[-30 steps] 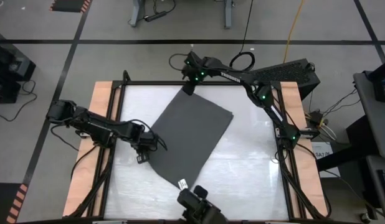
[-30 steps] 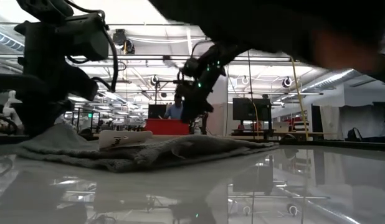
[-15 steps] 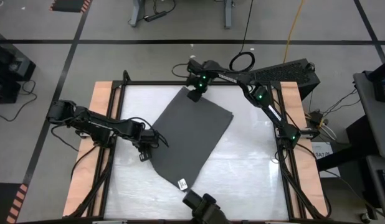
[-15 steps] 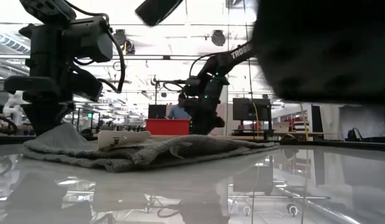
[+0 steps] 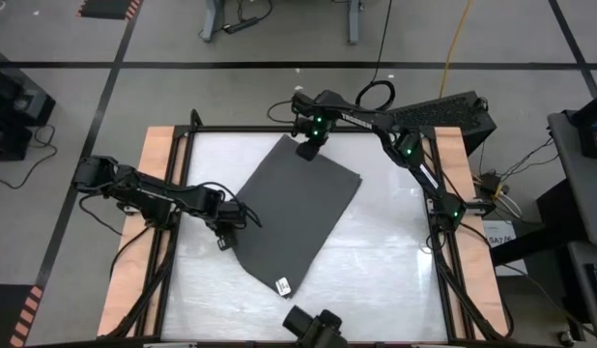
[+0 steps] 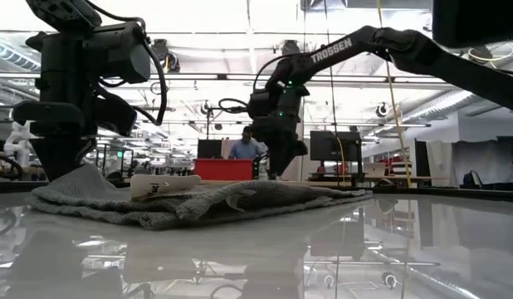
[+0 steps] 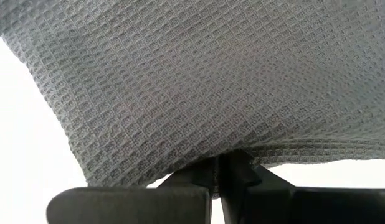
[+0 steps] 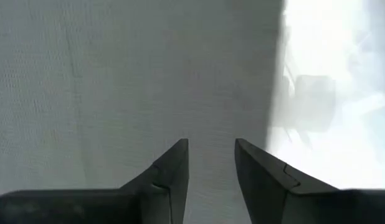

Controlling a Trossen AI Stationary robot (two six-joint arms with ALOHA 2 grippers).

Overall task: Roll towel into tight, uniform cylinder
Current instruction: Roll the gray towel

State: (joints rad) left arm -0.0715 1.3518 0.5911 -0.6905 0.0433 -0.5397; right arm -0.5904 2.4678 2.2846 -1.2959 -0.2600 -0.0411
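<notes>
The dark grey towel [image 5: 297, 213] lies spread flat and slantwise on the white table, its white tag [image 5: 284, 285] at the near corner. My left gripper [image 5: 226, 237] is at the towel's left corner, pointing down and shut on the cloth [image 7: 222, 163]. My right gripper [image 5: 306, 148] stands over the towel's far corner, tipped steeply down. Its fingers are open [image 8: 211, 149] with nothing between them. In the low view it hangs just above the cloth [image 6: 279, 170]. My left gripper pinches the towel's edge at its left corner [image 7: 227, 149] between its two shut fingers, coming from above and pointing down. The cloth rises into a small peak [image 6: 80, 176] under the fingers. The rest of the towel lies on the table.
Wooden side rails [image 5: 134, 232] and a dark frame [image 5: 279, 130] border the table. A dark device [image 5: 313, 324] sits at the near edge. Bare table [image 5: 395, 261] lies to the right of the towel and near the front left. A person [image 6: 244, 148] stands far behind the table.
My right gripper has come from beyond the far corner a little toward the near edge, over the towel's far corner, and has tipped more steeply downward, still open. The dark device at the near edge has drawn back from the towel.
</notes>
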